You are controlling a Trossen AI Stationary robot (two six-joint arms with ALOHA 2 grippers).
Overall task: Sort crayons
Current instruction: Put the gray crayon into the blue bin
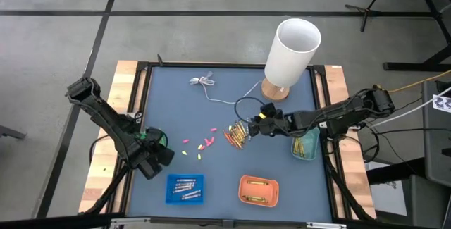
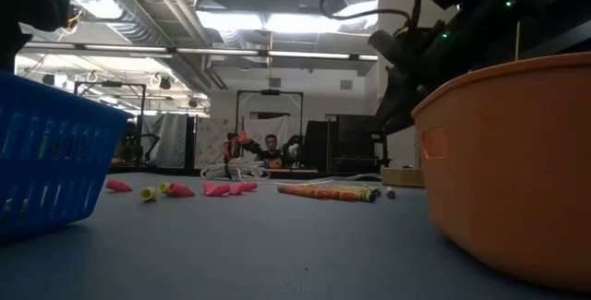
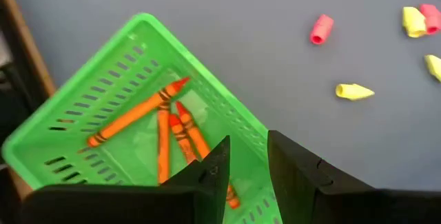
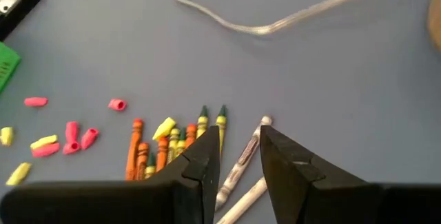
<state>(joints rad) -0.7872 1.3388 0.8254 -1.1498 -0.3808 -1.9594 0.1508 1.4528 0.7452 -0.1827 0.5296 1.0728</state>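
Observation:
A loose pile of orange, yellow and grey crayons (image 1: 237,136) (image 4: 165,148) lies flat on the blue-grey table, near its middle. My right gripper (image 1: 252,127) (image 4: 240,151) hovers open just over the pile's right side; a grey crayon (image 4: 242,162) shows on the table through the gap between its fingers. At the table's left, my left gripper (image 1: 151,160) (image 3: 247,165) is open above a green tray (image 3: 83,107). Four orange crayons (image 3: 138,114) lie on the tray's floor. Nothing is between its fingers.
A blue tray (image 1: 184,188) with grey crayons and an orange tray (image 1: 258,190) stand near the front edge. Another tray (image 1: 305,144) sits under the right arm. Pink and yellow bits (image 1: 201,146) lie left of the pile. A white cable (image 1: 211,88) and a tall white cylinder (image 1: 292,53) are at the back.

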